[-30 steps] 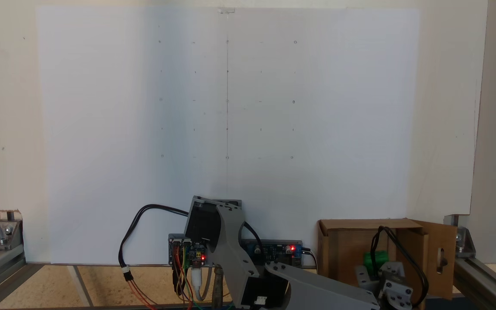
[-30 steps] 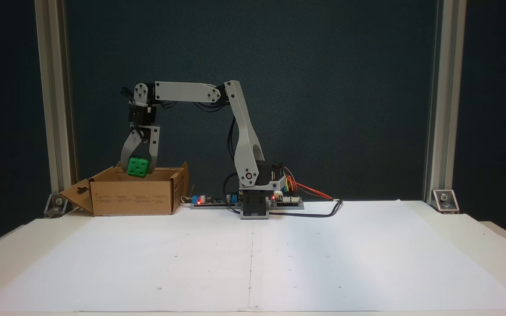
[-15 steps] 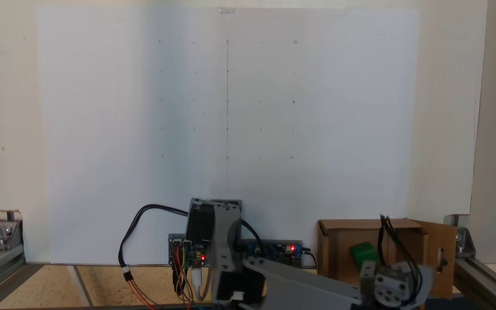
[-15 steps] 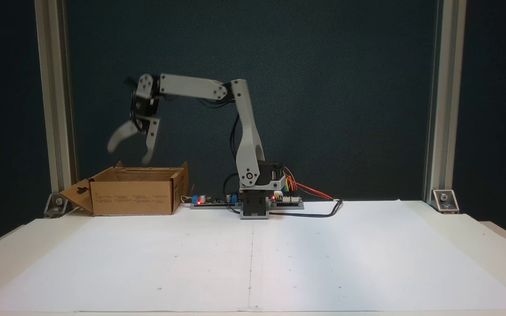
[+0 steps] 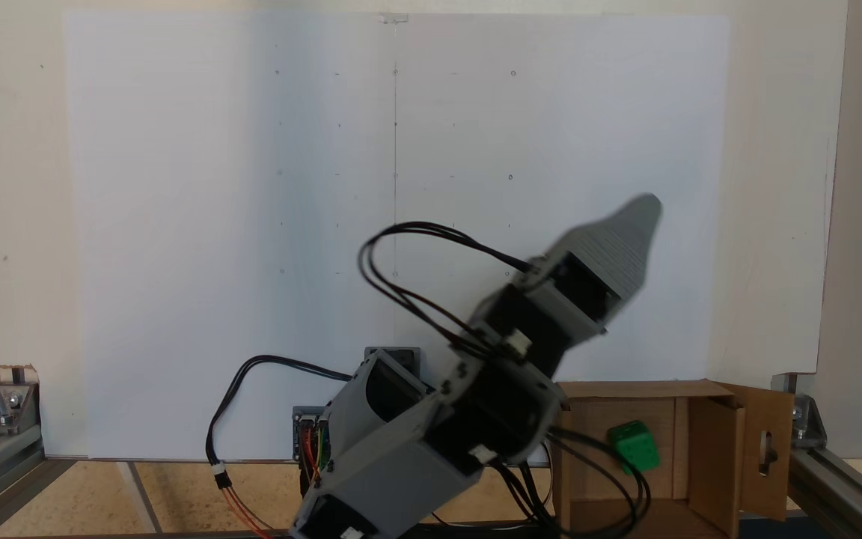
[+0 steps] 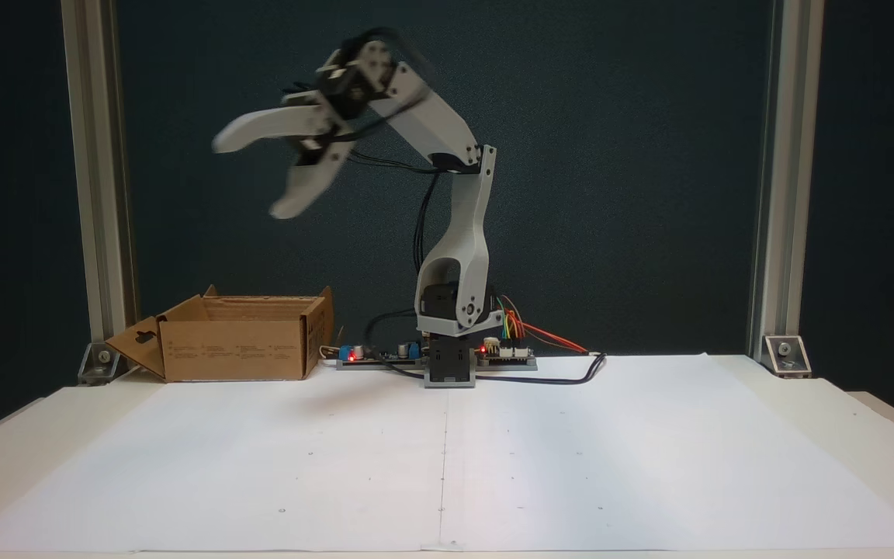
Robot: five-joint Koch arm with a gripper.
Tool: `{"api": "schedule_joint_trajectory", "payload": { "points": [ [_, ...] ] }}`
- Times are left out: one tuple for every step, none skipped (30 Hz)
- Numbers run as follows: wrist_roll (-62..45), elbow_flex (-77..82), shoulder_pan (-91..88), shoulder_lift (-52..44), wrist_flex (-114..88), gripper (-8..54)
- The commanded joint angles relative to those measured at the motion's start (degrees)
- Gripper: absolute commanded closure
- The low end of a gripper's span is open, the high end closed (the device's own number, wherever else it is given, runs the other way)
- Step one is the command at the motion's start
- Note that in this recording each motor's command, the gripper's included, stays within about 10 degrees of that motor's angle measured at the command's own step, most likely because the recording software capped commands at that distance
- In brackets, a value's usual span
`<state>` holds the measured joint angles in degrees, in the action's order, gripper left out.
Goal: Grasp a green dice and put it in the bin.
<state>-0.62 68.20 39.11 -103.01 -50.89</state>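
Dice (image 5: 634, 446) sits inside the bin (image 6: 237, 359), down on its floor (job looks done). The gripper (image 6: 245, 177) hangs high above the tabletop (image 6: 447, 458), fingers (image 6: 292, 198) partly open, holding nothing. The dice lies well below them, so I'd expect no reach back.

The green dice (image 5: 634, 446) lies tilted inside the bin (image 5: 708, 389), a brown cardboard box with open flaps, one showing a keyhole cutout, on the tabletop.
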Motion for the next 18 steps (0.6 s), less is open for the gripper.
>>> {"api": "schedule_joint_trajectory", "payload": {
  "points": [
    [3.2,1.1,-9.2,-2.6,1.3,1.1],
    [3.3,3.0,-13.1,-3.7,2.3,1.1],
    [3.7,5.3,-17.3,-4.9,3.3,1.0],
    [3.9,7.8,-21.3,-6.5,4.8,1.1],
    [4.0,10.4,-25.6,-7.2,6.9,1.0],
    [4.0,13.1,-29.6,-7.6,9.5,1.0],
    [4.0,15.9,-33.0,-8.3,12.7,1.1],
    [4.0,19.1,-35.1,-9.0,15.4,1.1],
    [4.0,22.4,-36.6,-9.5,17.7,1.1],
    [4.0,25.6,-37.8,-9.8,20.6,1.1],
    [4.0,28.8,-38.8,-10.3,23.1,1.1],
    [4.0,32.1,-39.5,-11.0,25.9,1.1],
    [4.0,35.4,-39.9,-11.6,28.6,1.1],
    [3.9,38.6,-40.0,-12.4,31.2,1.0],
    [3.7,41.7,-40.0,-12.9,33.8,1.0],
    [3.7,44.4,-39.9,-13.4,36.4,1.0],
    [3.6,47.0,-39.6,-14.2,38.9,1.0],
    [3.6,49.6,-39.2,-14.8,41.6,1.0]
  ]
}}
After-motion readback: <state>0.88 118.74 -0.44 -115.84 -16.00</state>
